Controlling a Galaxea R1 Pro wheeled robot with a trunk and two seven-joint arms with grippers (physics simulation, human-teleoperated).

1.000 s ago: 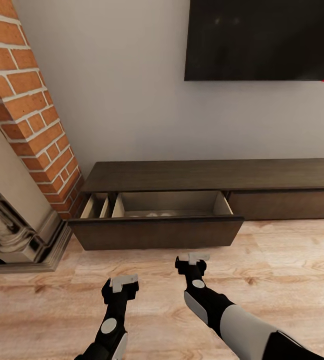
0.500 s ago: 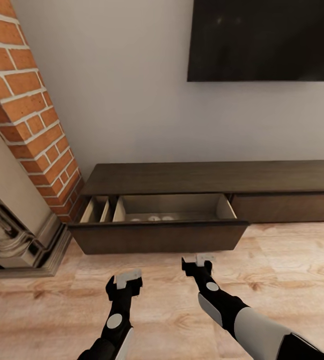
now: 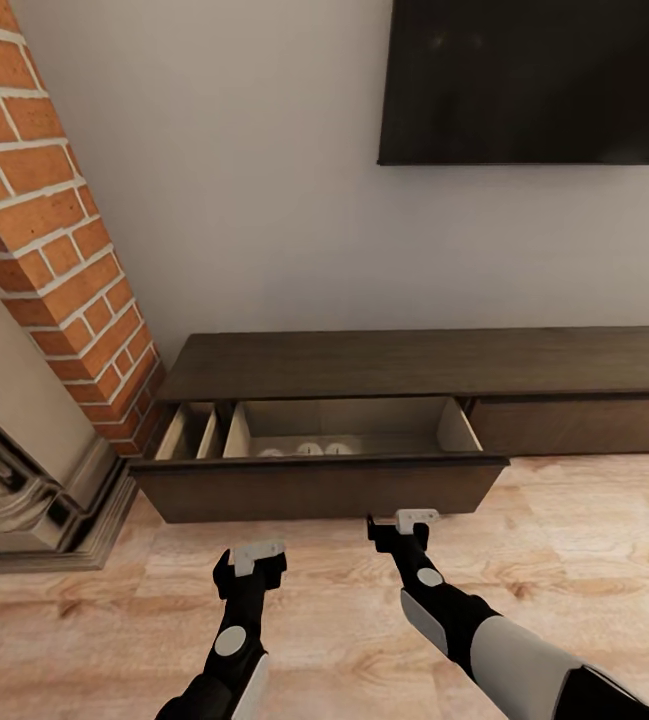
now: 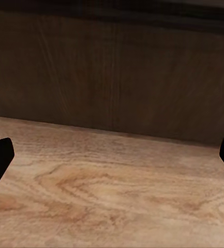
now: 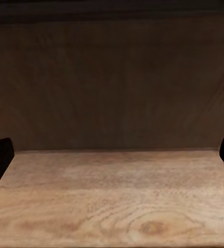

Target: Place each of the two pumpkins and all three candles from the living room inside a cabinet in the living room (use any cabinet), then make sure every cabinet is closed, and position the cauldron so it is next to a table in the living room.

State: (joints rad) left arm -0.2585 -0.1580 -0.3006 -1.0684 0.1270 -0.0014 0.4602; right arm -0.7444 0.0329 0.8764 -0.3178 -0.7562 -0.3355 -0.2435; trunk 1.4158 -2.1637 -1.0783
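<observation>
— What is new?
— I am closer to the cabinet (image 3: 384,365) now. My right gripper (image 3: 405,520) is just at its drawer front.
— And the drawer?
— Pulled out. Three pale candles (image 3: 309,449) sit inside. My left gripper (image 3: 257,555) hangs open, empty. So does the right.

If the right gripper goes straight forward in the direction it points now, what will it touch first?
Most likely the dark-brown front panel of the open drawer of the cabinet. The right gripper, fingers apart, points squarely at it across a strip of bare wooden floor; nothing else shows in between.
</observation>
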